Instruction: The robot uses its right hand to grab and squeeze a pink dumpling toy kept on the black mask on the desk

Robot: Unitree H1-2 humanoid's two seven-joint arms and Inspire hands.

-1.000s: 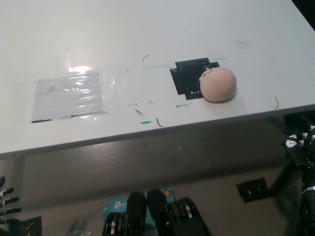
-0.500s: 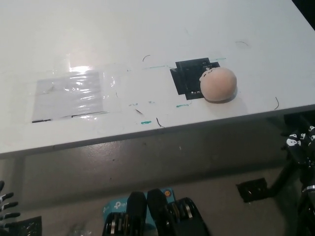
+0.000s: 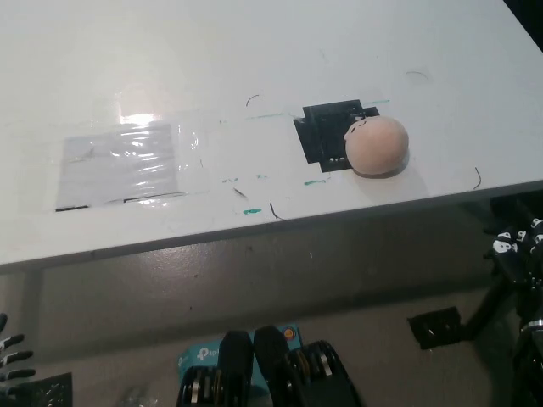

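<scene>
A round pink dumpling toy [image 3: 377,145] with a small drawn face sits on the right edge of a black mask [image 3: 325,136] on the white desk [image 3: 254,59]. My black right hand [image 3: 519,252] hangs below the desk's front edge at the far right, well short of the toy and only partly in view. Only the fingertips of my black left hand [image 3: 10,358] show at the bottom left corner, spread apart and holding nothing.
A clear plastic sheet [image 3: 119,161] lies flat on the desk's left part. Small teal and black marks dot the desk's front middle. Below the desk edge the grey floor shows, with a black block [image 3: 437,326] at the lower right.
My right hand has stayed in place at the right edge. The left fingertips have slipped down toward the corner. The toy and mask have not moved.
</scene>
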